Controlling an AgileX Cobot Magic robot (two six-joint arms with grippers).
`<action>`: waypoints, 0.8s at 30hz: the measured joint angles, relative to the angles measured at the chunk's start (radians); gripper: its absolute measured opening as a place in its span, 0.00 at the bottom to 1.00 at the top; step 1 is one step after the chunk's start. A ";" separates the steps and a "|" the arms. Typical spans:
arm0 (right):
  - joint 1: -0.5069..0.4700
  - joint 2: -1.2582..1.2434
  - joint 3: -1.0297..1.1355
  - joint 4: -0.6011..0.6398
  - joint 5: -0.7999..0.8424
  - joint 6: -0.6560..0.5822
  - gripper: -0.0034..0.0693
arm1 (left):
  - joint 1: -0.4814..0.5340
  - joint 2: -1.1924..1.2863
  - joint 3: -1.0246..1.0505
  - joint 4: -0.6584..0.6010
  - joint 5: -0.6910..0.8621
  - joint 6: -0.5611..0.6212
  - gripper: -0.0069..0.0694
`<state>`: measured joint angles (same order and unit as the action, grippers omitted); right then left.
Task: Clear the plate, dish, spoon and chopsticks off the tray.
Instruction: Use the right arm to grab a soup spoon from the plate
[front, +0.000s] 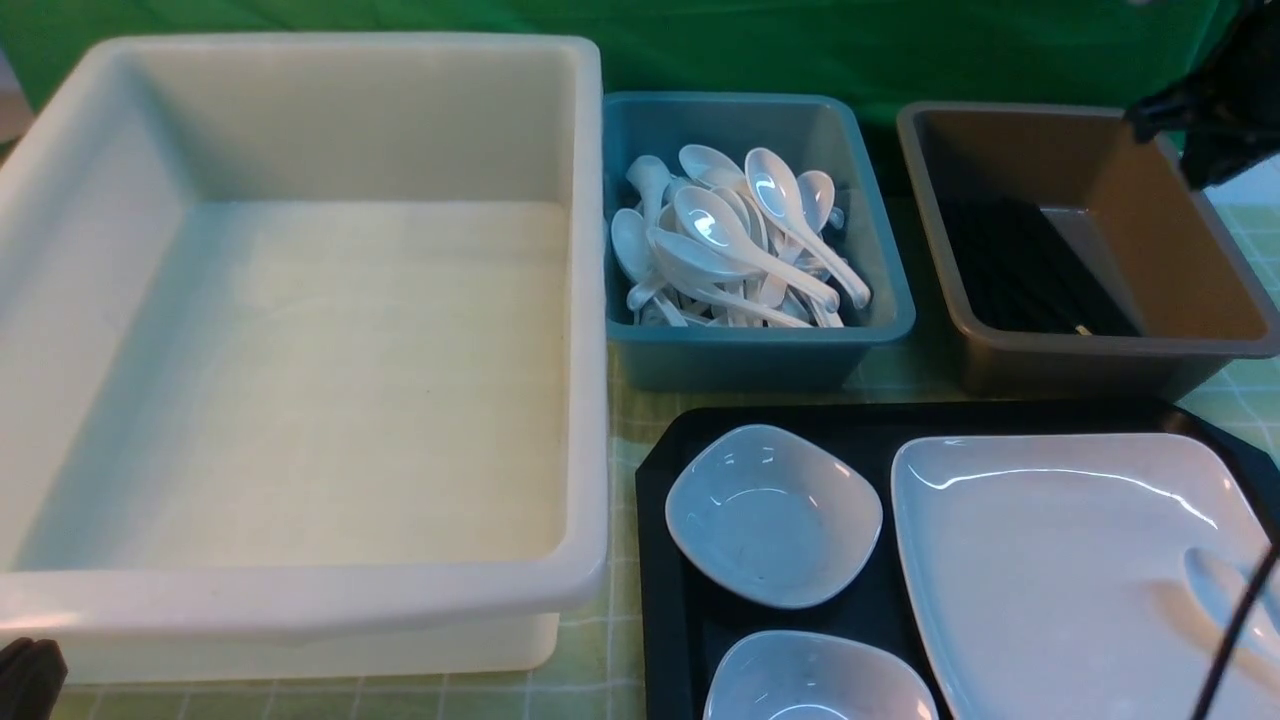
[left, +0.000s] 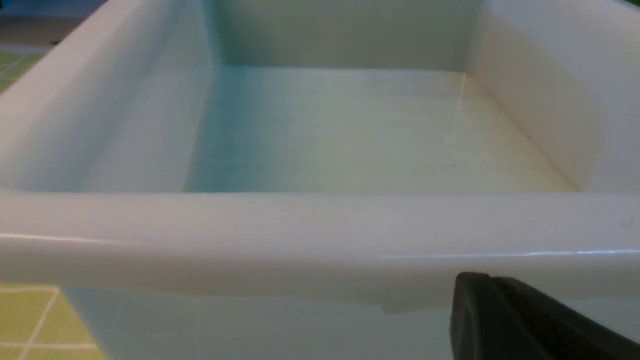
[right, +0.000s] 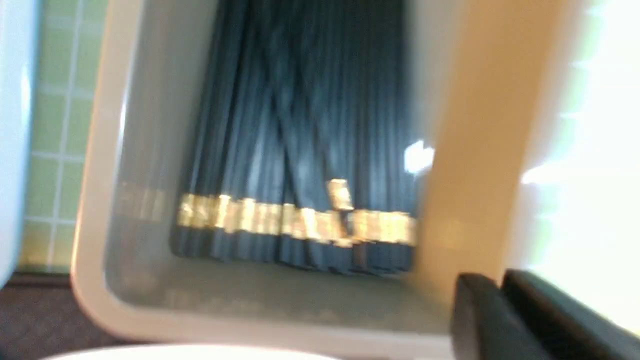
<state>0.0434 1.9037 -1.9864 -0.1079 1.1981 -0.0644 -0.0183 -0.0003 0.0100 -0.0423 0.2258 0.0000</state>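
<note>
Tray (front: 665, 640): on counter, front of blue bin (front: 735, 360) & brown bin (front: 1110, 365). Plate (front: 1050, 560), R side; spoon (front: 1215, 585) lay on it, prob. parked there for one-trip carrying. Two small dishes (front: 775, 515) (front: 820, 675) beside plate, L side. Spoons (front: 735, 235) in blue bin, black chopsticks (right: 300, 125) in brown: sorted by kind, presumably. Big white bin (front: 585, 400), L: likely for crockery. R jaws (right: 492, 295) near brown bin, tips together, nothing seen pinched. L jaws (left: 480, 290) by white bin, pressed together, no load seen.

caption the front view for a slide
White plate and two white dishes on a black tray, with a bin of white spoons behind
</note>
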 joint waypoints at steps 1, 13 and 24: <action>-0.002 -0.076 0.044 -0.001 -0.001 -0.006 0.07 | 0.000 0.000 0.000 0.000 0.000 0.000 0.09; -0.002 -0.532 0.927 0.022 -0.026 -0.044 0.35 | 0.000 0.000 0.000 0.001 0.000 0.000 0.09; -0.002 -0.322 1.117 -0.032 -0.221 -0.059 0.56 | 0.000 0.000 0.000 0.003 0.000 0.000 0.09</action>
<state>0.0411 1.5821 -0.8693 -0.1396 0.9771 -0.1234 -0.0183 -0.0003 0.0100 -0.0392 0.2258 0.0000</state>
